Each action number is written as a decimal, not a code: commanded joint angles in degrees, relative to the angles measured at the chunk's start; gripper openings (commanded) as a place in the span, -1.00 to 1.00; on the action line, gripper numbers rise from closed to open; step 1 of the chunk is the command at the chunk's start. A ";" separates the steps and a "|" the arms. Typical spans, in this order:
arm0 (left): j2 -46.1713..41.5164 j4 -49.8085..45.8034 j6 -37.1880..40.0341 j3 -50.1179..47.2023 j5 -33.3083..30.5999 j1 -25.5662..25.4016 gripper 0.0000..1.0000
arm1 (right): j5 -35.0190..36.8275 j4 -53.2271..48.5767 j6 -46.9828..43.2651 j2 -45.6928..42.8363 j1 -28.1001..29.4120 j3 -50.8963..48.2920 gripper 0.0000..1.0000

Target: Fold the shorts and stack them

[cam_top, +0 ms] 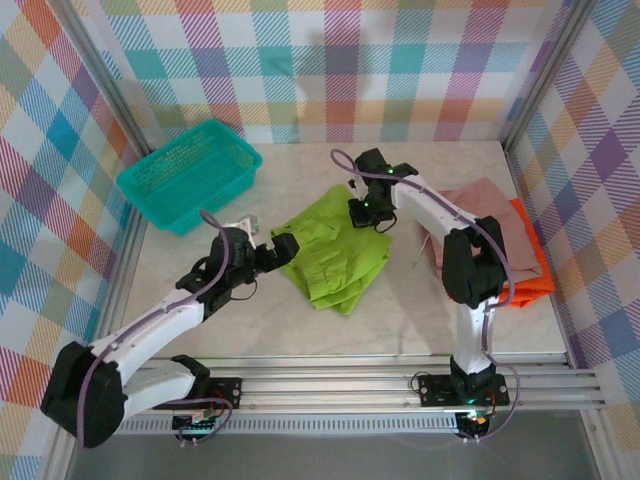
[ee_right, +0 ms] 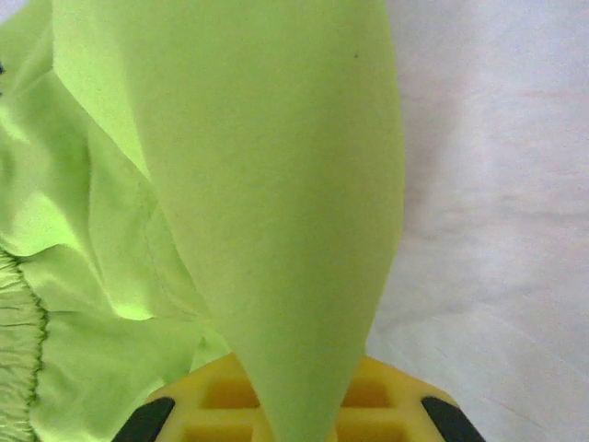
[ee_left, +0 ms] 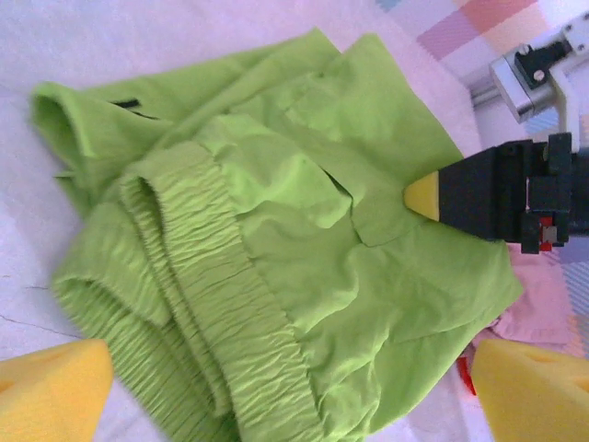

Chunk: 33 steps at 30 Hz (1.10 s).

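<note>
The green shorts [cam_top: 335,260] lie crumpled in the middle of the table [cam_top: 300,325], between the two grippers. The right gripper [cam_top: 368,212] sits at their far right edge, its jaws together on a fold of the green cloth. In the right wrist view that cloth comes up from between the yellow fingers [ee_right: 207,396] as a smooth, tapering sheet. The rest of the shorts lies to the left of it on the table, with a bit of the gathered waistband at the left edge.

The left gripper [cam_top: 285,248] is at the shorts' left edge, just beside the cloth, with its jaws wide apart. In the left wrist view its two yellow fingers [ee_left: 51,387] stand at the bottom corners and the ruffled waistband runs between them. I cannot tell whether they touch the cloth. In the same view the right gripper's yellow tip meets the shorts from the right, next to a pocket flap.

The pink shorts [cam_top: 480,200] lie at the right side of the table, behind the right arm and apart from the green pair. The orange shorts [cam_top: 530,265] lie against them at the right edge. A teal basket [cam_top: 190,175] stands in the far left corner.
</note>
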 commanded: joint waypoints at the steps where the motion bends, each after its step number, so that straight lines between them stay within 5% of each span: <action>1: -1.96 -4.78 1.11 0.75 -2.00 0.73 1.00 | 12.64 -7.53 -3.90 -3.34 0.66 2.49 -1.00; 18: 1.87 1.28 -1.64 0.57 0.81 0.74 1.00 | 34.99 -20.29 -6.53 -8.97 0.61 11.32 -1.00; 33: 4.39 4.39 -1.69 1.19 2.04 0.67 1.00 | 39.25 -30.15 -10.38 -8.95 -3.52 28.18 -1.00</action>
